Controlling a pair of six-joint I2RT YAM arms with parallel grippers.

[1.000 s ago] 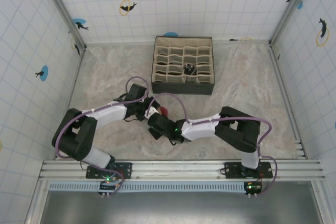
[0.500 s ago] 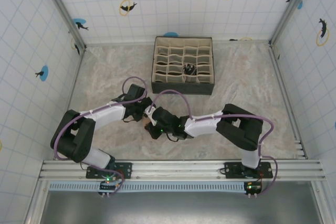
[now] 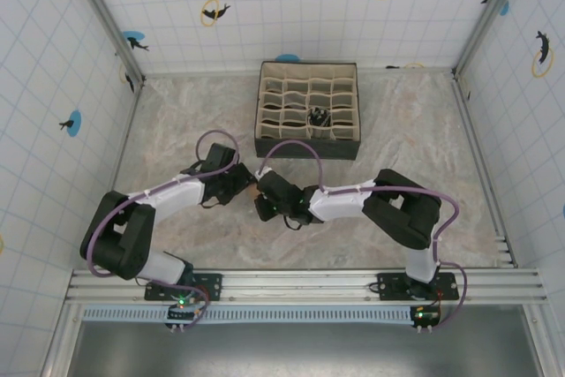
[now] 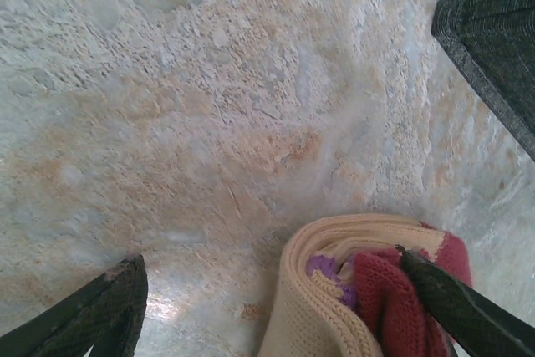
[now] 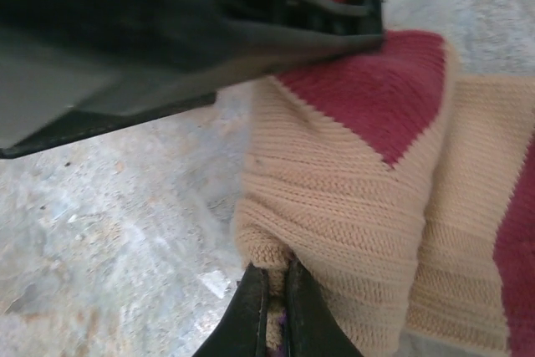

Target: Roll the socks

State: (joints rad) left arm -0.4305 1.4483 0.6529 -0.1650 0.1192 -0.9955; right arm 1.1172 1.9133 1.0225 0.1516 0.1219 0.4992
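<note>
Pinching a fold of the peach sock point(image 5: 359, 206) at its lower edge, the right claw point(image 5: 276, 269) has its two fingers drawn almost together with knitted fabric caught between them. That sock lies bunched on the worktop point(image 4: 209, 106), a little way in front of the divided storage box point(image 3: 309, 149). From the right wrist its ribbed peach body shows with dark red patches at the top and along the right side.

The left claw point(image 4: 269, 255) is spread wide. One finger sits far off to the left above bare worktop, and the other rests against the dark red part of the sock. From the left wrist the sock looks folded over on itself, with a curved peach edge wrapping around a bit of purple and the dark red section. A dark corner of the box sits in the upper right of that view.

From above, both arms reach in toward the middle of the worktop. The two claws meet nearly tip to tip over the sock, the left arm coming in from the left and the right arm from the right.

The black-and-white sock point(image 3: 318, 116) sits as a small bundle in one of the middle cells of the box, too small to make out further.
</note>
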